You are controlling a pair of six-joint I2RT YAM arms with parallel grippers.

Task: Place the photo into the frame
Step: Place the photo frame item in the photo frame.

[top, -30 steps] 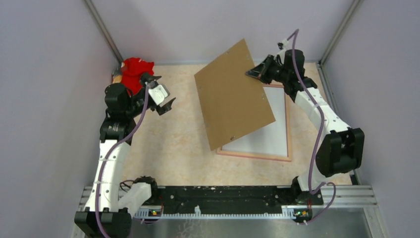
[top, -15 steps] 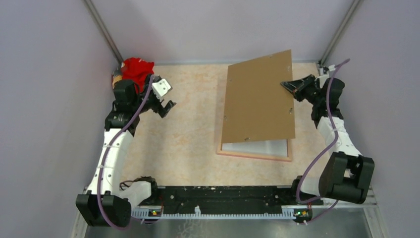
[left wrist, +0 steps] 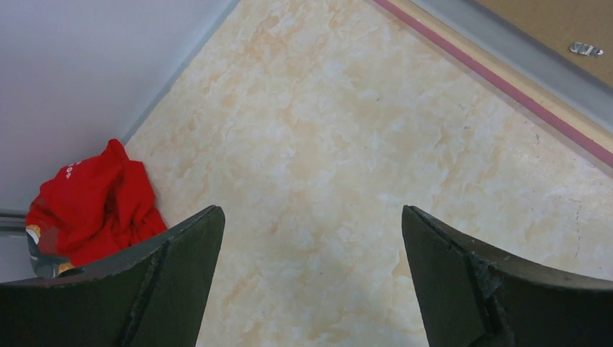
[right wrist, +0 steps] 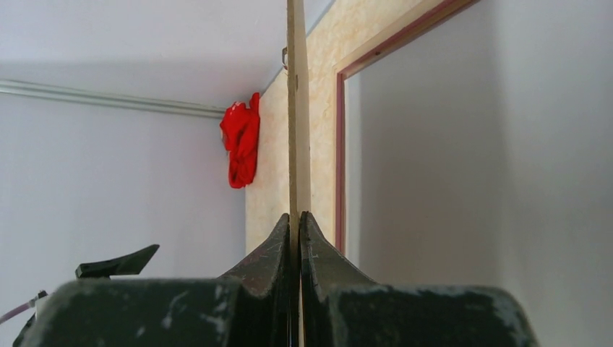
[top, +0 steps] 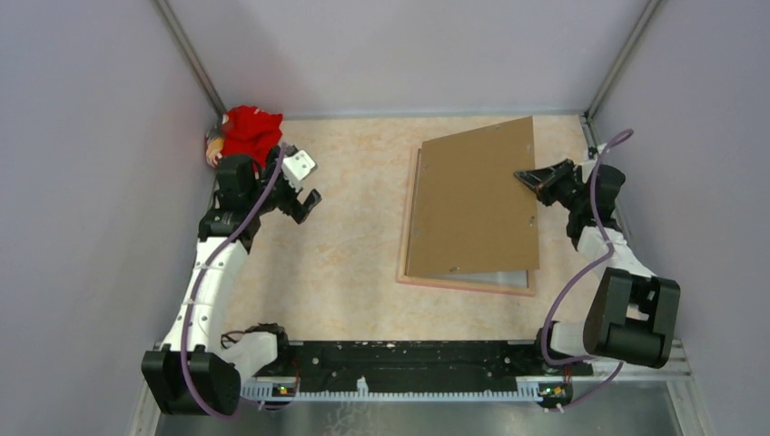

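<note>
Top external view: frame (top: pixel 465 285) lies flat on the marbled table (top: pixel 350 241), right of centre, with its pink rim showing along the left and near sides. Brown backing board (top: pixel 470 202) covers nearly all of it, sitting a little askew so its far right corner overhangs the rim. Photo (top: pixel 481 275) shows only as a pale strip inside the frame's near rim, under the board, white side up. Right gripper (top: pixel 525 176) is at the board's right edge, jaws closed on it. Left gripper (top: pixel 307 194) hangs over bare table on the left, well apart from the frame, jaws spread and holding nothing. Red cloth bundle (top: pixel 250 132) sits in the far left corner.

Left wrist view: left gripper (left wrist: pixel 311 213) has both dark fingers wide apart, only tabletop between them. Red cloth bundle (left wrist: pixel 94 206) is at lower left against the wall. Frame's pink rim (left wrist: pixel 506 83) crosses the upper right, with a grey band and the board's corner (left wrist: pixel 556 22), bearing a small metal clip, beyond it.

Right wrist view: right gripper (right wrist: pixel 295 215) is pinched tight on the board (right wrist: pixel 296 108), seen edge-on as a thin line. A gap shows between this held edge and the frame (right wrist: pixel 340 144), so it is raised off it. Photo's (right wrist: pixel 448 144) plain pale surface fills the frame opening. Red cloth bundle (right wrist: pixel 242 148) is far off.
</note>
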